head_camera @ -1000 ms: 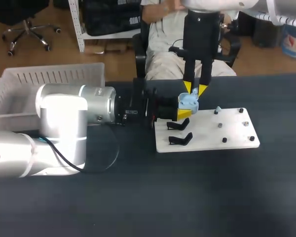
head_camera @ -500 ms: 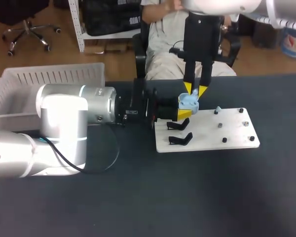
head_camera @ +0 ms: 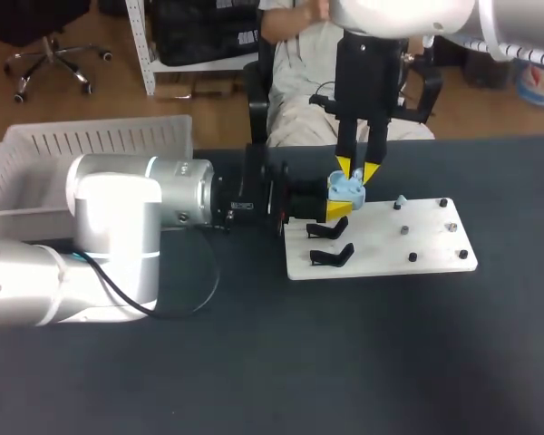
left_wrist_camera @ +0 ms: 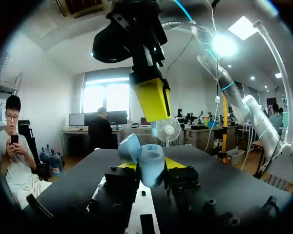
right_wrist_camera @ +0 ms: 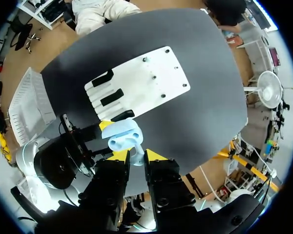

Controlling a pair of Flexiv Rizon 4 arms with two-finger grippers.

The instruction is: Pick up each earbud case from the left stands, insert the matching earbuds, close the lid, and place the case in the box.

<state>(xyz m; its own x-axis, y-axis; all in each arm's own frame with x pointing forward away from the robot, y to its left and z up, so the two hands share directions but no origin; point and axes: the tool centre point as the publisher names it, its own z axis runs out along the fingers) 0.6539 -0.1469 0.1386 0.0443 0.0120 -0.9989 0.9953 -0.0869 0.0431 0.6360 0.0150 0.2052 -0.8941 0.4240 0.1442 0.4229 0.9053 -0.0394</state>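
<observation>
Sideways, left hand [left_wrist_camera: 150, 168] clamps the blue case [head_camera: 347, 188] beneath right hand [head_camera: 356, 168].

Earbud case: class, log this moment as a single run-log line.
left pincer: shut on earbud case, lid open | right pincer: just above case | white board: one light-blue earbud on it

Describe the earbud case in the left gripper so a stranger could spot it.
Find the white board on the dark table. At its left edge, the left gripper clamps the earbud case. It is pale blue with its lid open, beside black stands.
</observation>
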